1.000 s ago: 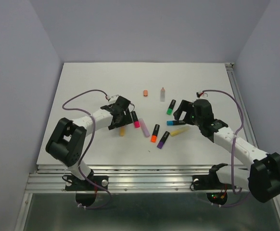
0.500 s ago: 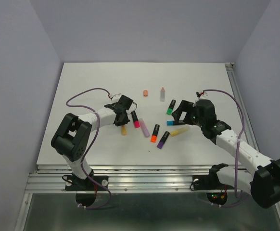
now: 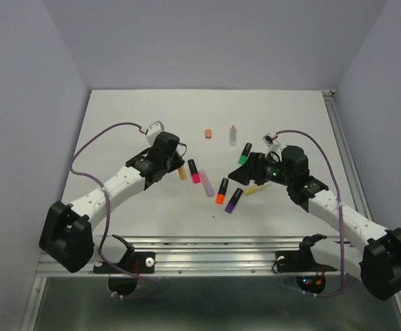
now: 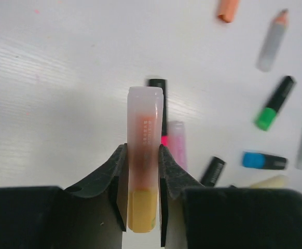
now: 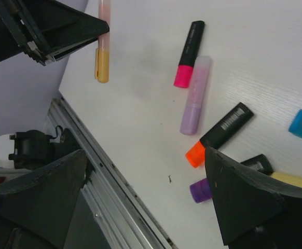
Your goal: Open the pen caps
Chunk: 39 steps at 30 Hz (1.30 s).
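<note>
One peach pen (image 4: pixel 145 119) sits pinched mid-length in the left gripper (image 4: pixel 142 151) over the table's (image 3: pixel 118 117) left half, long axis across the fingers, orange-yellow end toward the table. Right gripper (image 5: pixel 143 153), jaws spread wide, faces it from across the middle.

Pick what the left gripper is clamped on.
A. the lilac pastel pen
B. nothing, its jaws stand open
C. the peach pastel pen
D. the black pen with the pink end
C: in the left wrist view the left gripper has both fingers pressed against the sides of the peach pastel pen, while the black pen with the pink end and the lilac pastel pen lie loose, apart from it.
</note>
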Each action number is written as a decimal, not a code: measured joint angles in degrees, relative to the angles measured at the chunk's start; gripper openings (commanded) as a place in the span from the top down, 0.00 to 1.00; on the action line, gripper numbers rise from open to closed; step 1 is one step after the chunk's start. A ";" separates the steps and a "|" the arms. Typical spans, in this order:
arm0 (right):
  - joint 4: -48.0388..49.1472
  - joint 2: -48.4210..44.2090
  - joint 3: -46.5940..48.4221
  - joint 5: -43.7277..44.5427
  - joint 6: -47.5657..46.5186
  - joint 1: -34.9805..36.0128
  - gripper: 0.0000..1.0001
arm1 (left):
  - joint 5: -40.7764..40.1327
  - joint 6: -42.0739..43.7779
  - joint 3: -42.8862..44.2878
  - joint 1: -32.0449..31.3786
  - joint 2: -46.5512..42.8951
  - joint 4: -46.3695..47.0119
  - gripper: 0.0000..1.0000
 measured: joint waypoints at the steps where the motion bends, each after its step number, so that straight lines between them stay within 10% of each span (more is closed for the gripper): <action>1: 1.49 0.44 -0.02 -0.90 0.63 0.72 0.00 | 0.07 -0.39 0.00 -0.63 -1.51 0.50 1.00; 19: 8.94 15.39 9.90 6.12 5.29 16.68 0.04 | -3.56 -12.76 0.24 -12.15 -5.66 4.50 1.00; 30: 7.08 21.55 15.02 8.44 6.69 18.64 0.43 | -4.28 -15.61 0.24 -12.26 -5.70 5.55 1.00; 39: 7.15 22.58 15.02 8.46 7.78 19.26 0.99 | -4.79 -15.80 0.24 -12.24 -5.95 6.01 1.00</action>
